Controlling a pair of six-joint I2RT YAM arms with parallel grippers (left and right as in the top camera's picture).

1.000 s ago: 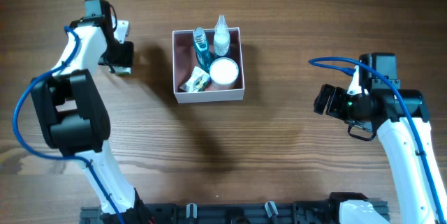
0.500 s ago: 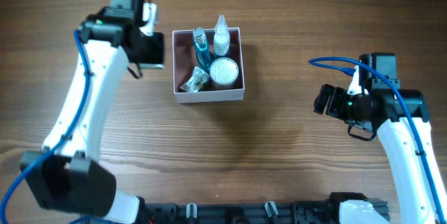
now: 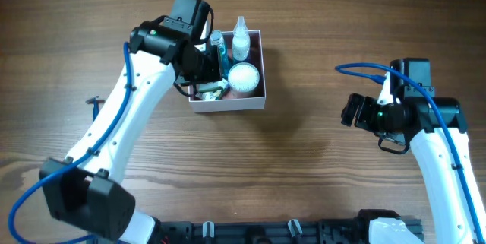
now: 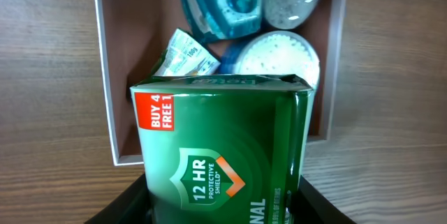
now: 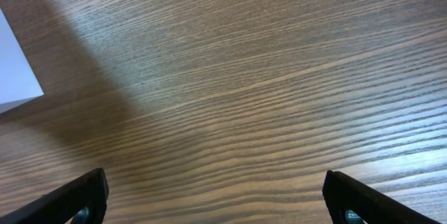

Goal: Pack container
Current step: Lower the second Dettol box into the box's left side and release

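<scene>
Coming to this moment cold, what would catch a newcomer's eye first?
The green pack fills the left wrist view, clamped in the left gripper just above the container. The container already holds a clear bottle, a blue bottle, a white-lidded jar and a sachet. Far to the right, the right gripper hangs open over bare wood.

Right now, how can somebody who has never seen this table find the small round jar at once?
Find the square white container with a pink inside, on the wooden table. The jar lies in its right half, toward the robot. It alone is round, low and white-topped; beside it are a blue bottle, a clear bottle and a crumpled sachet.
</scene>
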